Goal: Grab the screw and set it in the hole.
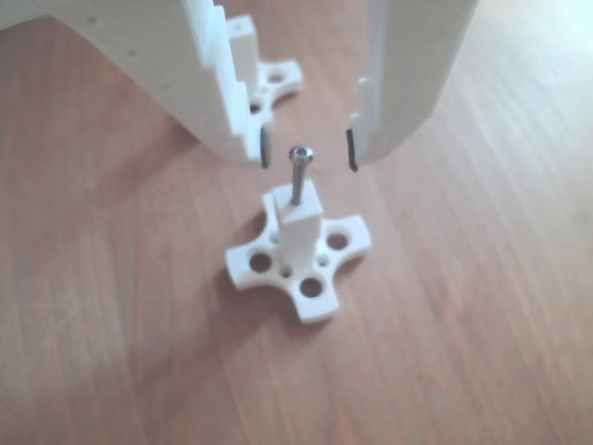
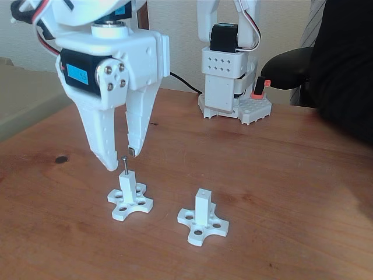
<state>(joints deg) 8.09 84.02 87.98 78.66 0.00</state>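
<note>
A reddish wooden table carries the work. The screw stands upright in the hole in the top of a white post, its head and most of its shank above the post. The screw is yet to be grasped; next, the fingers close on it to pick it out of the post. Around the screw head, the gripper has its fingers spread apart, touching nothing. Right of that post in the fixed view stands a second fixture.
</note>
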